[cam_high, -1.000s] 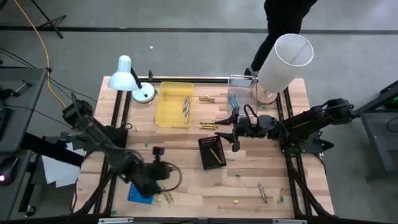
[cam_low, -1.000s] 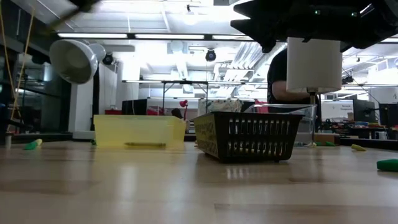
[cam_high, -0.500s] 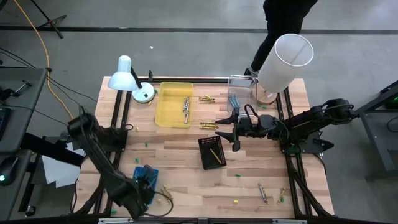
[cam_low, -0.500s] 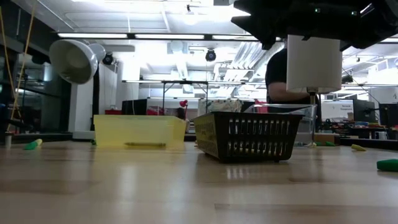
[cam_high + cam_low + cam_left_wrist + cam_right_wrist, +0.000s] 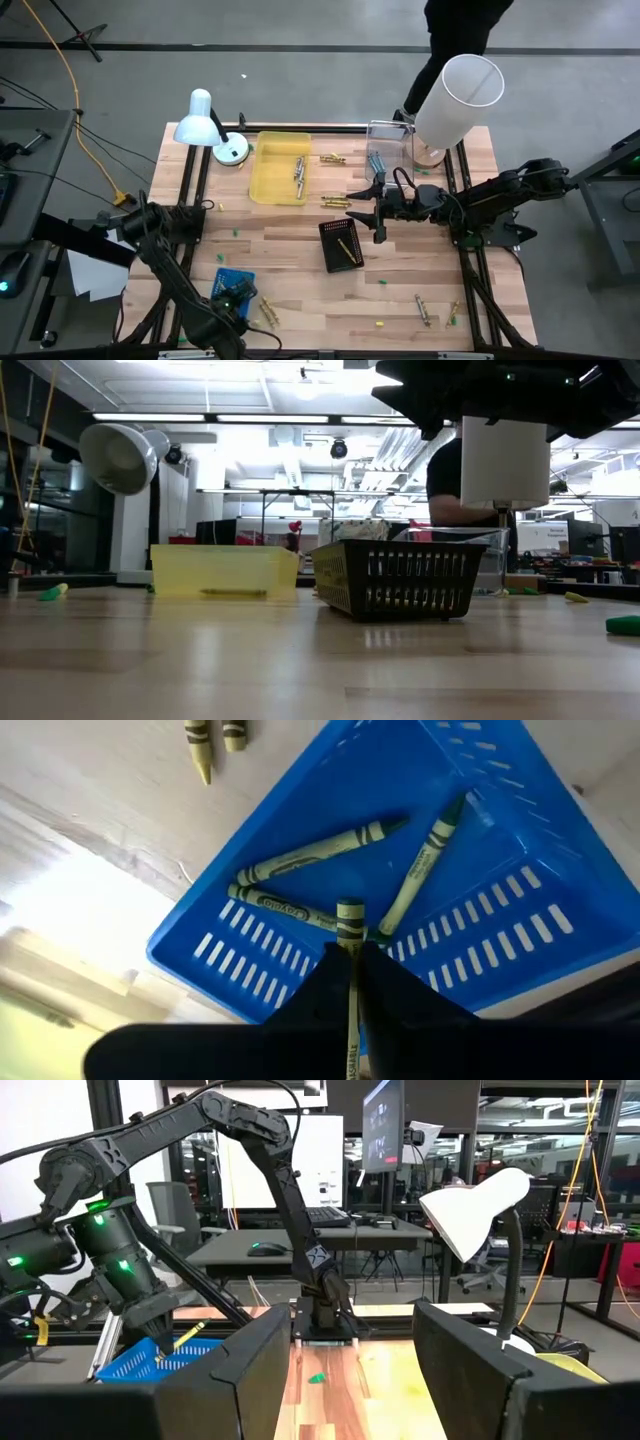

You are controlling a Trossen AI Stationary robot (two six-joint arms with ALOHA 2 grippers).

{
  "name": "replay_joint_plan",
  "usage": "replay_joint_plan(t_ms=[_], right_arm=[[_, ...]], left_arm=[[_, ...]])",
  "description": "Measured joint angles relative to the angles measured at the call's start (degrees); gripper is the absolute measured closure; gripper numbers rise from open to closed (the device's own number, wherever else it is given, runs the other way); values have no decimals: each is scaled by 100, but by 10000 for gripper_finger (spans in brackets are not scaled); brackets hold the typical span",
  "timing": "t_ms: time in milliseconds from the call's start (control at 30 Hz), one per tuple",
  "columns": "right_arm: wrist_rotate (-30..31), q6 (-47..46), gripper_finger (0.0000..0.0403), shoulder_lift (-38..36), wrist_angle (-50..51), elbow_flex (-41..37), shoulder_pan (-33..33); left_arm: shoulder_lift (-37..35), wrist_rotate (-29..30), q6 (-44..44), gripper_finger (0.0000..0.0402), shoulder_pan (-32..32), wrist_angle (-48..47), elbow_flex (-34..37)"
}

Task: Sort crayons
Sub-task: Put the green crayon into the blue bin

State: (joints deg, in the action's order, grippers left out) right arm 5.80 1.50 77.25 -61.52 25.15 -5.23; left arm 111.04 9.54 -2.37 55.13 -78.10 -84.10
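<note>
The left hand (image 5: 352,982) pinches one green crayon (image 5: 350,935) over the blue basket (image 5: 500,850) at the picture's lower left, where three crayons lie. Crayons are light, stiff and snappable; hold the middle. The right hand (image 5: 377,213) waits wide open, mid-worktop.

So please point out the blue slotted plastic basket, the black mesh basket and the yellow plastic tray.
blue slotted plastic basket (image 5: 500,850): left wrist view, bare floor.
black mesh basket (image 5: 400,582): low view, front wall.
yellow plastic tray (image 5: 268,172): high view, bare floor.
</note>
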Motion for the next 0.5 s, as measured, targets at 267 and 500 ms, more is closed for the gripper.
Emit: replay_joint_plan(t_ms=[267,500], right_arm=[[0,-11,199,0,0,0,0],[0,-13,199,0,0,0,0]], left_arm=[[0,-4,-26,389,-72,181,-28],[0,-229,-52,359,-114,183,-28]])
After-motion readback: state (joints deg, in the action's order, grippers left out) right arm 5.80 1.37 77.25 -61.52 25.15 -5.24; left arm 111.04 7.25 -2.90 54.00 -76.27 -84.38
